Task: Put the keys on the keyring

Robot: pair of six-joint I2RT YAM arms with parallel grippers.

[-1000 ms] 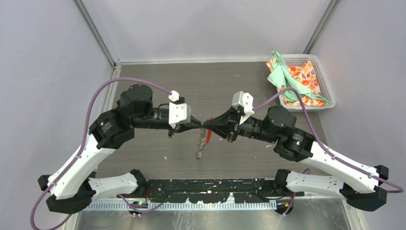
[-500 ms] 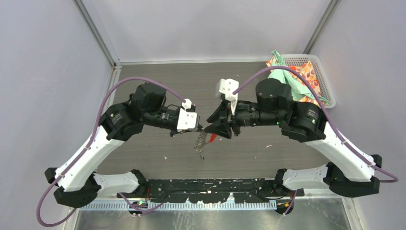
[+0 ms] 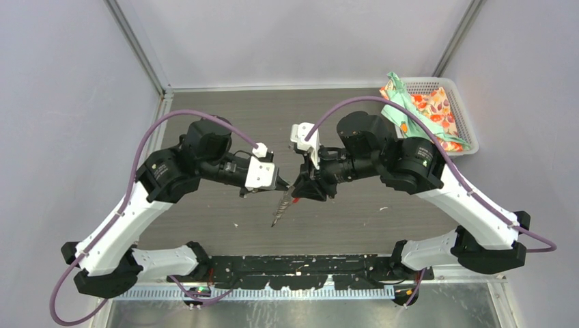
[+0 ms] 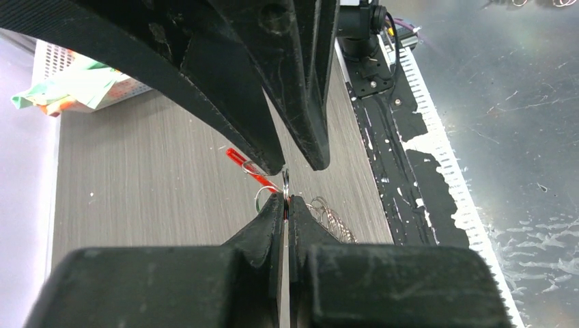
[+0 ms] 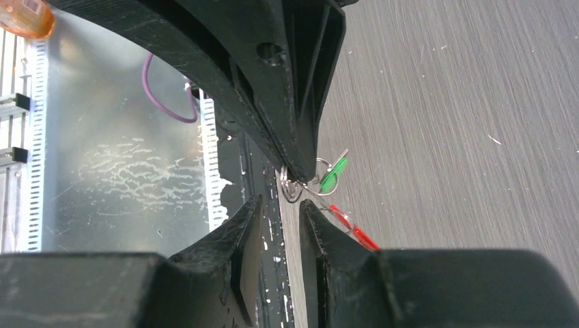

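My left gripper (image 3: 285, 187) (image 4: 286, 198) is shut on the keyring's thin metal ring, held above the table. The keyring's grey chain (image 3: 280, 208) (image 4: 332, 220) hangs down from it, and the red tab (image 4: 244, 162) (image 5: 355, 231) sticks out beside the fingertips. A key with a green tag (image 5: 333, 175) hangs on a small ring right at the left fingertips. My right gripper (image 3: 298, 193) (image 5: 280, 203) faces the left one tip to tip, open with a narrow gap and nothing between its fingers. The black-tagged key does not show.
A white mesh basket (image 3: 461, 116) with green and floral cloths stands at the back right corner. The black base rail (image 3: 293, 268) runs along the near edge. Grey walls close in the table on three sides.
The right gripper, shut against the left one a second ago, has opened and let go. Both arms have lowered slightly, and the hanging chain moved down with the left gripper.
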